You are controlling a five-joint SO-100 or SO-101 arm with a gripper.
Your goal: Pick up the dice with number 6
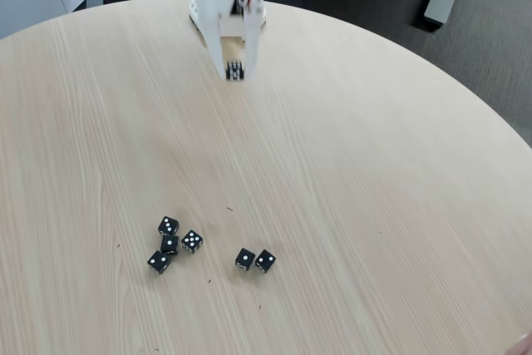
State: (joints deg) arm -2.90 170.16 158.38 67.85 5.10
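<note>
My white gripper (235, 74) hangs at the far side of the round table, just in front of the arm's base, slightly blurred. It is shut on a small black dice with number 6 (235, 69), pinched between the two fingertips; white pips in two rows show on the face toward the camera. How high the dice is above the tabletop cannot be judged from this view.
Several other black dice lie near the front of the light wooden table (374, 172): a cluster at the left (169, 244) and a touching pair (254, 260) to its right. Dark floor lies beyond the table's curved edge.
</note>
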